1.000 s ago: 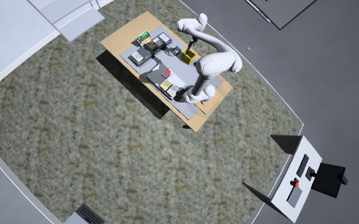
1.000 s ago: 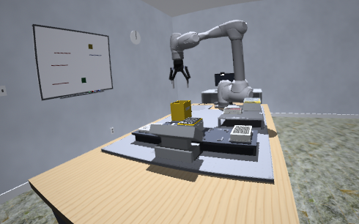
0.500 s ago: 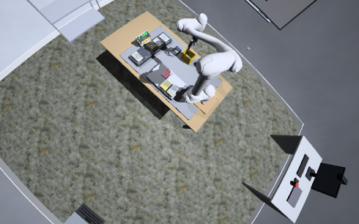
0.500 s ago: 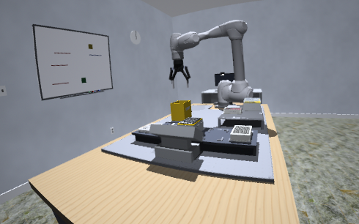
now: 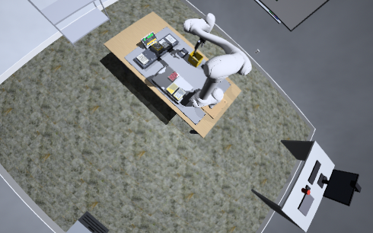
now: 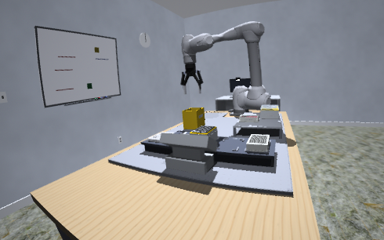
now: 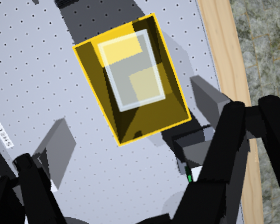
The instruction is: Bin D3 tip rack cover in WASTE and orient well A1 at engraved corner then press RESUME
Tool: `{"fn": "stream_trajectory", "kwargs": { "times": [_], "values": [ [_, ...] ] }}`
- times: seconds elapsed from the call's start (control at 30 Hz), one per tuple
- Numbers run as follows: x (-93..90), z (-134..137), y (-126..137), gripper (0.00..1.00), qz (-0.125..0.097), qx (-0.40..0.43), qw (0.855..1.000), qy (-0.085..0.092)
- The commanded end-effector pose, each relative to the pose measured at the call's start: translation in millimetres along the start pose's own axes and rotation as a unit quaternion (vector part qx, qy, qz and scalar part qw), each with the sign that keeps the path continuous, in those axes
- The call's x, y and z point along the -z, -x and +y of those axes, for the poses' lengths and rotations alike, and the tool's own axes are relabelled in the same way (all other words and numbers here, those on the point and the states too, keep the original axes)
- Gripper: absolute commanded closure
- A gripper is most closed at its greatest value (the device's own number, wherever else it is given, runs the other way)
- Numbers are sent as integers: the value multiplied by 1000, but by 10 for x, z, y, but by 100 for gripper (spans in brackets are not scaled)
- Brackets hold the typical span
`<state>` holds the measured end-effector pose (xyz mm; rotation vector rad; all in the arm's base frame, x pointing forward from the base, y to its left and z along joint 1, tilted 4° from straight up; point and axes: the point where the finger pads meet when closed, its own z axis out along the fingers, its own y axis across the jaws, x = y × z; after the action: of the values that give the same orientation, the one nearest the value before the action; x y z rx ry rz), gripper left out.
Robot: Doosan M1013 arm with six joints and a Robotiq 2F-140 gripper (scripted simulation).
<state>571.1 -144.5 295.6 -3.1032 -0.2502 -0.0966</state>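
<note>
Hovering open hand, wrist view alone reveals cover inside waste bin

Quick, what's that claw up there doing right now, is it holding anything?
Gripper: open and empty, high above the yellow bin, where a pale cover lies.

Even, soft light throughout; the pale wooden counter throws a dark shadow to one side on the mottled carpet; top view bends lines at its edges; no glare
</note>
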Motion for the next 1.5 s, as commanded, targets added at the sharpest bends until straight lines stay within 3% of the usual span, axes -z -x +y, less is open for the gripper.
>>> {"fn": "stream_trajectory", "kwargs": {
  "times": [0.0,1.47],
  "values": [
    [2,-56,-96,23,-1,5,1000,-1],
    [2,-1103,-1741,23,-1,5,1000,-1]
  ]
}}
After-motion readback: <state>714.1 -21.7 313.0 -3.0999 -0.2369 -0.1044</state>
